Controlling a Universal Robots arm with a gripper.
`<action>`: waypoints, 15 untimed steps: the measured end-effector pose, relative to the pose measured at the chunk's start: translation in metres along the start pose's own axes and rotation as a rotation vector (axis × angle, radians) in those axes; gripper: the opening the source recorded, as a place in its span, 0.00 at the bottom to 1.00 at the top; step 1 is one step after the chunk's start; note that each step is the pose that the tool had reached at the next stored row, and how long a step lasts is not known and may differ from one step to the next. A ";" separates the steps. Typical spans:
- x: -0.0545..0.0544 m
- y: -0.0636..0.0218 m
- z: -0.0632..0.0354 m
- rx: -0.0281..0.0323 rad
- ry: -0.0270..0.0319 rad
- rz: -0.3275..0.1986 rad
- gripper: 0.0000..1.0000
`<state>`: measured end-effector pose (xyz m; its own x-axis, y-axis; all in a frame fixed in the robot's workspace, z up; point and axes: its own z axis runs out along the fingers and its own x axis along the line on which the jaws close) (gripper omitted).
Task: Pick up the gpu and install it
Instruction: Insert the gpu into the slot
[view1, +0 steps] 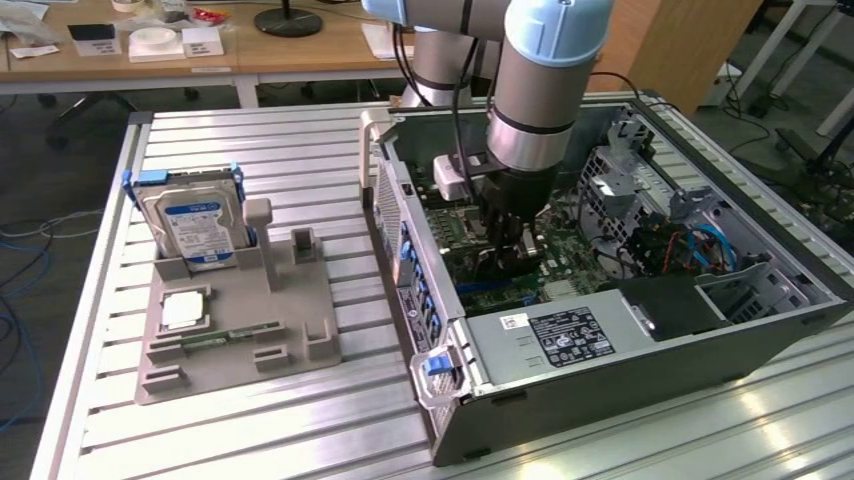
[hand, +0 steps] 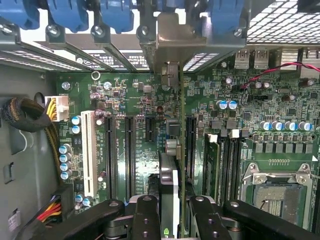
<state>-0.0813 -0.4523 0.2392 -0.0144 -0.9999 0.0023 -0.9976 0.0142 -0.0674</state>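
Note:
The gpu (hand: 171, 172) shows edge-on in the wrist view, a thin board running from between my fingers to its silver-grey end bracket (hand: 171, 37) at the case's rear slot openings. My gripper (hand: 176, 220) is shut on the card, with one black finger (hand: 146, 217) on each side. The card stands upright over the motherboard (hand: 130, 100), in line with the long black expansion slots (hand: 190, 145). In the exterior view my gripper (view1: 514, 250) reaches straight down into the open computer case (view1: 601, 345). Whether the card's edge sits in a slot I cannot tell.
Blue slot latches (hand: 115, 12) line the case's rear wall. A cable bundle (hand: 30, 117) lies beside the board, and the CPU socket (hand: 275, 190) is on the other side. On the table at the exterior view's left, a grey fixture (view1: 307, 330) holds a hard drive (view1: 198, 225).

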 end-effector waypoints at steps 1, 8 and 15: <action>0.000 0.0000 0.0000 0.0000 0.0000 0.000 0.28; 0.000 0.0007 0.0005 -0.0012 0.0002 0.000 0.28; 0.000 0.0008 0.0029 -0.0015 0.0003 0.000 0.28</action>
<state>-0.0819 -0.4527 0.2363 -0.0148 -0.9999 0.0026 -0.9977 0.0145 -0.0659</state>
